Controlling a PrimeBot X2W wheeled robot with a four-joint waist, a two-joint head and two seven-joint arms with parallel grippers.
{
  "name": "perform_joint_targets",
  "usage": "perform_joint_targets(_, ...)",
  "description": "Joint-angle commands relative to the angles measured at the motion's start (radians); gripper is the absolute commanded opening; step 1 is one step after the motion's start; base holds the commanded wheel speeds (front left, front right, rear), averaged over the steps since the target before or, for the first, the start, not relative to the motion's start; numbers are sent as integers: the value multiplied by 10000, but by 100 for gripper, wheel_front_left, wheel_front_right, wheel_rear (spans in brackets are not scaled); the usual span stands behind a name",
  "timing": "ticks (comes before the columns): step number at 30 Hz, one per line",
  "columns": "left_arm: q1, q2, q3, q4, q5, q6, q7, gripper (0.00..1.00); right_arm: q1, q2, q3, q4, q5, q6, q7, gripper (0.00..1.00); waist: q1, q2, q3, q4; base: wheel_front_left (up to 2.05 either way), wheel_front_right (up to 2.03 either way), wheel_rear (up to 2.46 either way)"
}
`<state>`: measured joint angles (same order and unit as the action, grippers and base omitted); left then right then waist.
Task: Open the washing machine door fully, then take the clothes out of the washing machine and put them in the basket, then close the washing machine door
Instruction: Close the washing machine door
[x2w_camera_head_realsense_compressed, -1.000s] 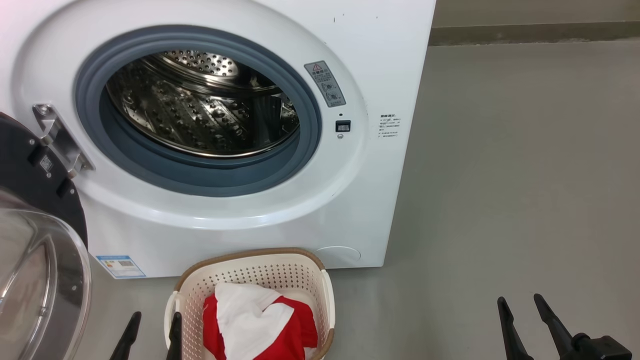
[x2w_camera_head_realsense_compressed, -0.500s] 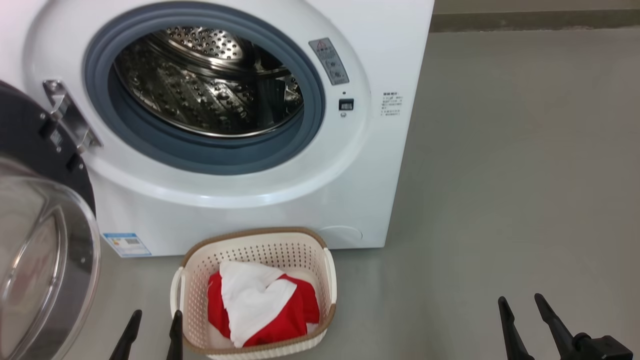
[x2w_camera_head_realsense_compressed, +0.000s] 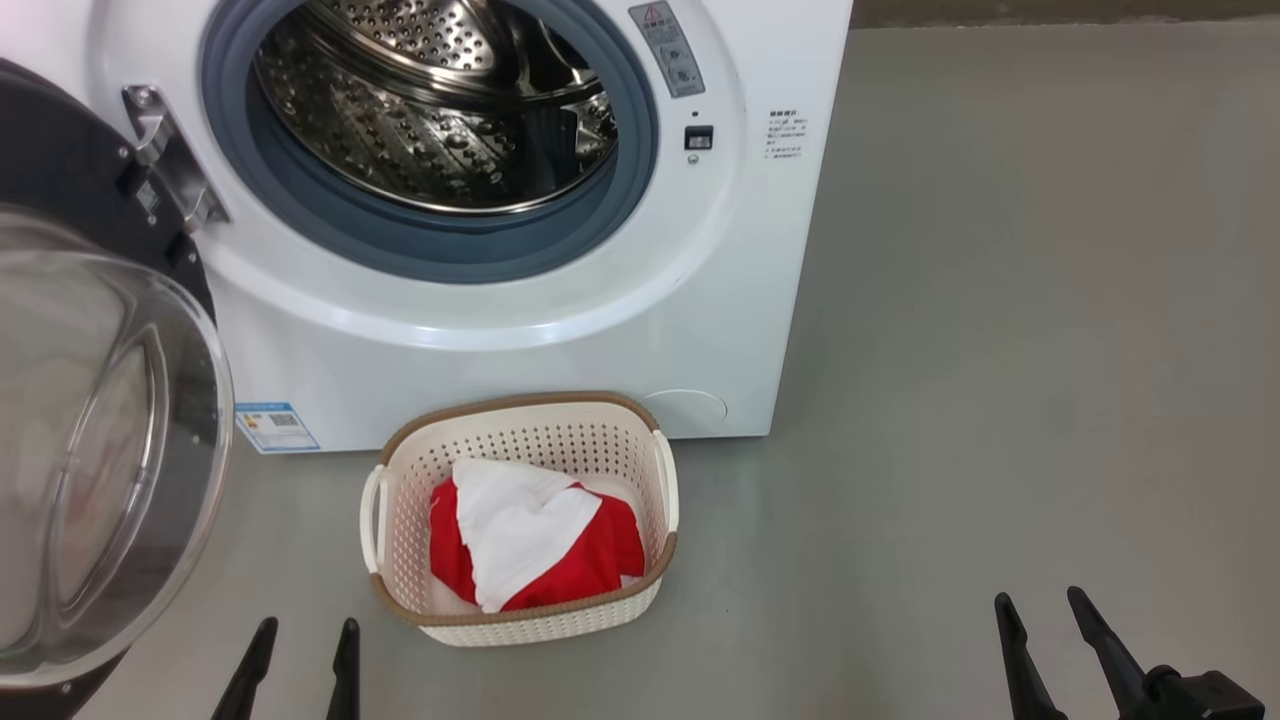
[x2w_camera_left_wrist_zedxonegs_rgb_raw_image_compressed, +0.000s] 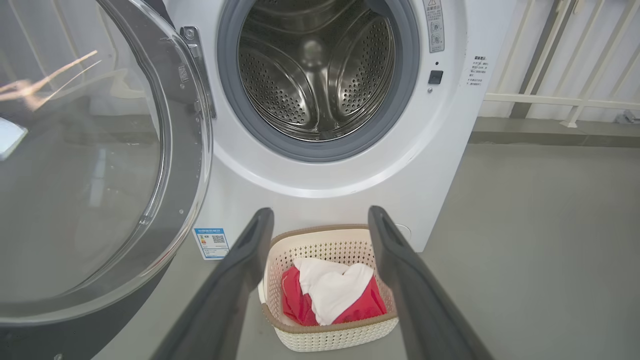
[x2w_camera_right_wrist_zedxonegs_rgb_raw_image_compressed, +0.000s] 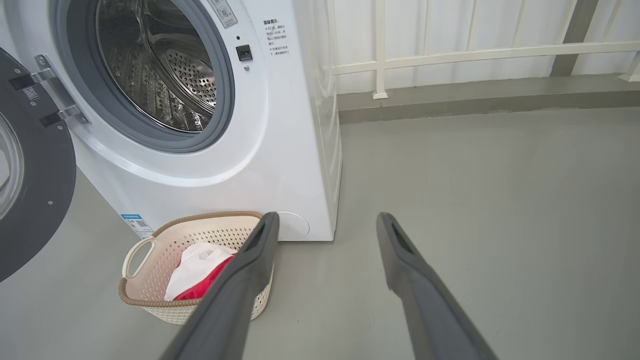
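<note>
left fingers (x2w_camera_head_realsense_compressed: 346, 665) spread, empty, near the basket (x2w_camera_head_realsense_compressed: 520, 399) of clothes (x2w_camera_head_realsense_compressed: 530, 540).

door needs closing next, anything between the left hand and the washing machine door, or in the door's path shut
Nothing visible between the open left hand and the washing machine door. The clothes lie in the basket, which sits on the floor before the washing machine, seemingly below the door's swing.
</note>
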<state>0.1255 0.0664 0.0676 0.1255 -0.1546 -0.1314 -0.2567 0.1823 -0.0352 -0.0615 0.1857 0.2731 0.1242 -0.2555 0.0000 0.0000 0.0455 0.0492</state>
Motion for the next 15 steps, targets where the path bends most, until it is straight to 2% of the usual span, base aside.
perform_joint_targets(1, -294, 127, 333, -283, -117, 8, -51, 100, -228, -150, 206, -275, 18, 65, -63, 100, 0, 0, 8, -7, -46, 46, 0)
perform_joint_targets(15, -368, 88, 270, -272, -73, 8, -51, 100, -240, -150, 168, -258, 8, 65, -63, 100, 0, 0, 31, -53, -4, 4, 0)
